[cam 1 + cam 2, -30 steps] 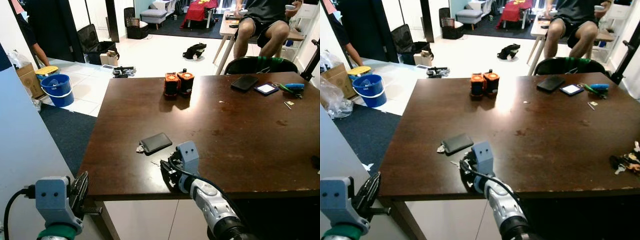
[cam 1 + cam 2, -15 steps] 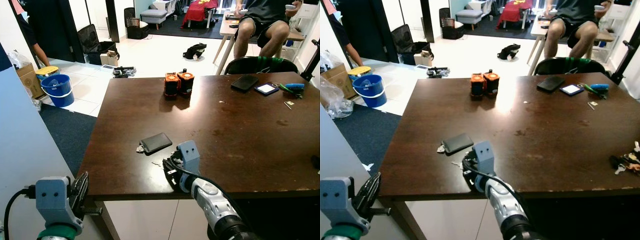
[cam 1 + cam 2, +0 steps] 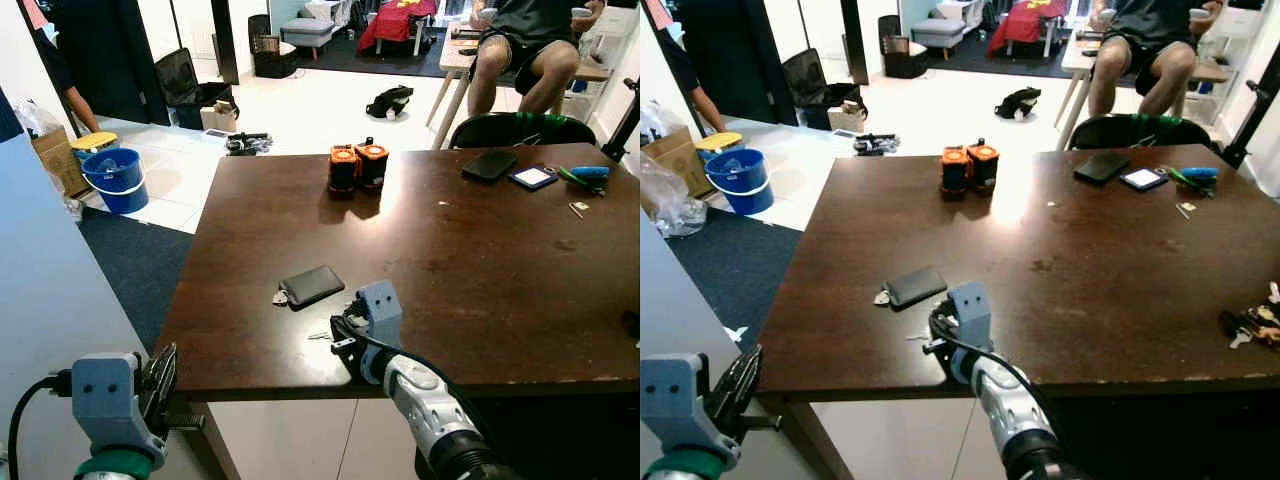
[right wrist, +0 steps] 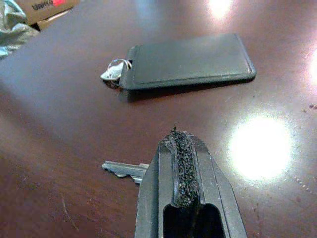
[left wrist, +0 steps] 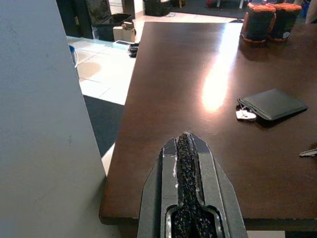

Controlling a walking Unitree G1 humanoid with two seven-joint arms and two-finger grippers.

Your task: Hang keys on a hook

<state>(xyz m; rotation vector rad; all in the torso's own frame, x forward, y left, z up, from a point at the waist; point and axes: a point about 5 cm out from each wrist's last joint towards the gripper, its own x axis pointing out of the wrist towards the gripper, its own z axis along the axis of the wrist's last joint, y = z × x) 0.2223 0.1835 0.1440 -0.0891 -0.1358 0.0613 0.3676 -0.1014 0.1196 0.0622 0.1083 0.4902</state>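
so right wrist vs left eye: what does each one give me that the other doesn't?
Right wrist view alone: close detail. A single silver key lies on the table just past the right gripper, whose fingers are pressed together, and a small ring tag sits at the black case's end.

Left eye view alone: the room. The left gripper is held above table height, beside the table edge; two orange-topped cylinders, a blue bucket and a seated person are beyond.

Both: the black case, flat on the dark wooden table, ahead of the right gripper.

Both grippers' jaws pressed together
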